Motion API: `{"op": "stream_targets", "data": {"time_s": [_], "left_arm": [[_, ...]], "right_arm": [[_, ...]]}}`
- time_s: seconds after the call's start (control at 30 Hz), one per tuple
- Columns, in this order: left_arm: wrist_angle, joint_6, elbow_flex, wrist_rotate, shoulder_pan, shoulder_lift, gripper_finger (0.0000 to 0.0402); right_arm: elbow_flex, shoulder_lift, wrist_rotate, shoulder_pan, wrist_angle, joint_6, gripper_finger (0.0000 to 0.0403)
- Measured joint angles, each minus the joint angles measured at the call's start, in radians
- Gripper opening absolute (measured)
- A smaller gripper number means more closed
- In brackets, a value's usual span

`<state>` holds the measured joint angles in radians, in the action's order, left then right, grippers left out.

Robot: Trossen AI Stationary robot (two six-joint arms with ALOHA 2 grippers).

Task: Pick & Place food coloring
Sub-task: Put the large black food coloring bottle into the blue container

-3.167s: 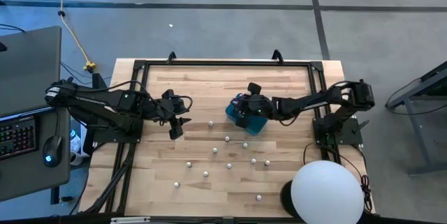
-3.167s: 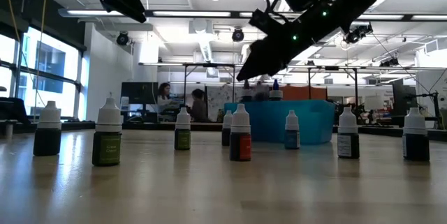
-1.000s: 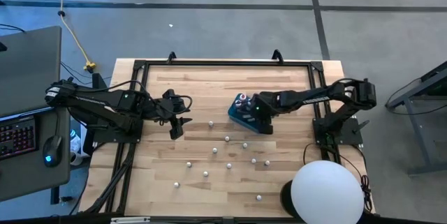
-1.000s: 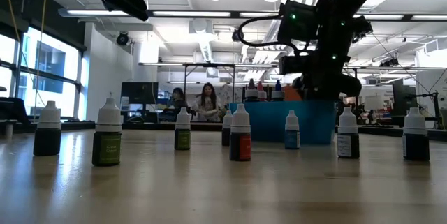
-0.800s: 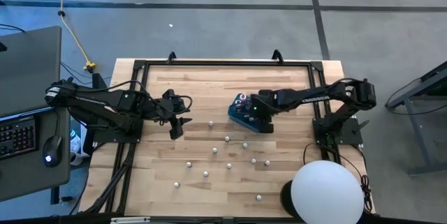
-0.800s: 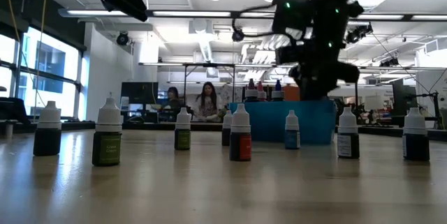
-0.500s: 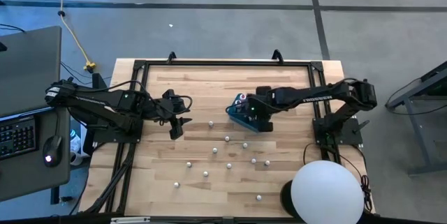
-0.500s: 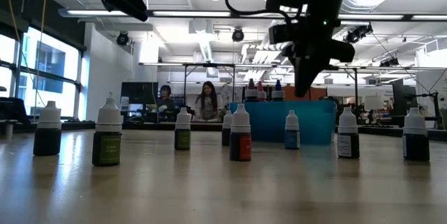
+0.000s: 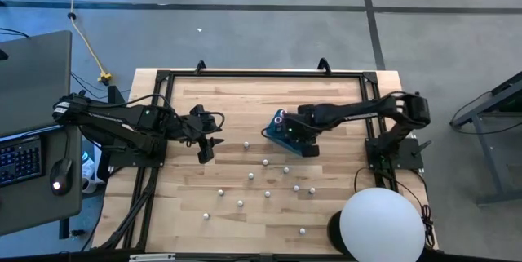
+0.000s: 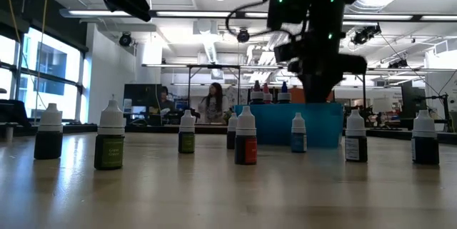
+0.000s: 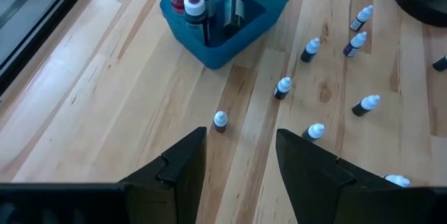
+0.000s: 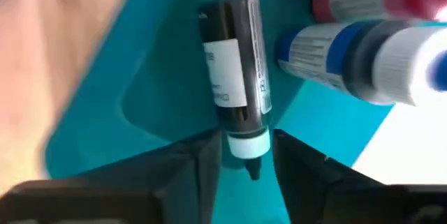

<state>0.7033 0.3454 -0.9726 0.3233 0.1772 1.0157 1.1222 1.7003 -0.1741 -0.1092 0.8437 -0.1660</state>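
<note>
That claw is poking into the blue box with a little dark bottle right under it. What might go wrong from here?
Two things, I'd guess. The right claw sits open around the dark bottle, whose cap lies between its fingers, so pulling away could drag the bottle out of the blue box. The taller bottles stand crowded beside it, and a nudge from the arm might tip them. The left claw waits off to the side.
</note>
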Motion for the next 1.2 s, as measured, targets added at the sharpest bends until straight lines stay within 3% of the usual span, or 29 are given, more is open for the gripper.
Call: {"op": "stream_targets", "data": {"time_s": [0.2, 0.37, 0.5, 0.67, 1.03, 1.2], "left_arm": [[0.001, 0.0, 0.0, 0.0, 0.0, 0.0, 0.017], [0.002, 0.0, 0.0, 0.001, 0.0, 0.0, 0.017], [0.002, 0.0, 0.0, 0.001, 0.0, 0.0, 0.017], [0.002, -0.008, 0.0, 0.002, 0.0, 0.0, 0.017], [0.002, -0.011, 0.0, 0.002, 0.0, 0.0, 0.017], [0.002, -0.011, 0.0, 0.002, 0.0, 0.0, 0.017]], "right_arm": [[0.0, 0.107, -0.013, -0.049, 0.002, 0.005, 0.0185], [0.005, 0.163, 0.012, -0.076, 0.007, -0.046, 0.0203], [0.005, 0.175, 0.049, -0.088, 0.004, -0.046, 0.0188], [0.012, 0.168, 0.041, -0.086, 0.027, -0.044, 0.0138], [0.118, 0.156, -0.018, -0.078, 0.207, -0.018, 0.0155], [0.169, 0.156, -0.026, -0.044, 0.274, -0.01, 0.014]]}}
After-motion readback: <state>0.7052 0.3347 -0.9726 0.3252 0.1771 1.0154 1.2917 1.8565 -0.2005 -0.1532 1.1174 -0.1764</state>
